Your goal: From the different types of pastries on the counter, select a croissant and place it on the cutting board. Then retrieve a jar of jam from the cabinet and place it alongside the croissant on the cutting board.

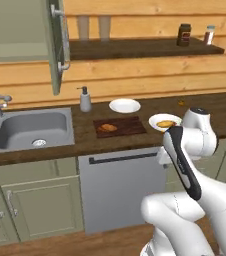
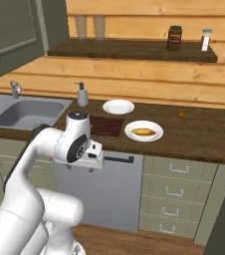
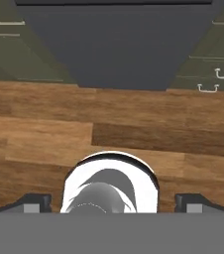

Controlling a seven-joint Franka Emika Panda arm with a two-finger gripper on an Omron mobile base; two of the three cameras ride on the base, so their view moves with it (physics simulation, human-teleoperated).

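Sitting on the cutting board (image 1: 127, 126), the croissant (image 1: 107, 128) looks already placed, so in my judgement the jam step is what's left. No reddish-brown jar of jam is visible; only part of the cabinet (image 1: 20, 30) interior is in frame in the left base view, so I cannot tell where the jar stands. On the open shelf (image 2: 134, 49) sit a dark red-labelled jar (image 2: 174, 38) and a blue-capped shaker (image 2: 206, 39), neither being the target.

The relation that matters: the gripper (image 3: 112, 202) hangs low in front of the dishwasher (image 1: 122, 187), pointing down at the floor (image 3: 109, 129), fingertips (image 3: 34, 202) spread wide with nothing between them. From it the cabinet lies up at about 10 o'clock in the left base view, well apart, above the sink (image 1: 30, 130). The coming move likely needs a big raise and swing left.

The other pastry, a golden bun (image 2: 143, 132), rests on a plate (image 2: 157, 134) at 3 o'clock of the board; an empty plate (image 2: 118, 106) sits at 12 o'clock, and a soap dispenser (image 1: 85, 100) is nearby.

The left base view shows the croissant; in the right base view the arm covers that part of the board. The hand view settles the jaw opening, which the base views don't.
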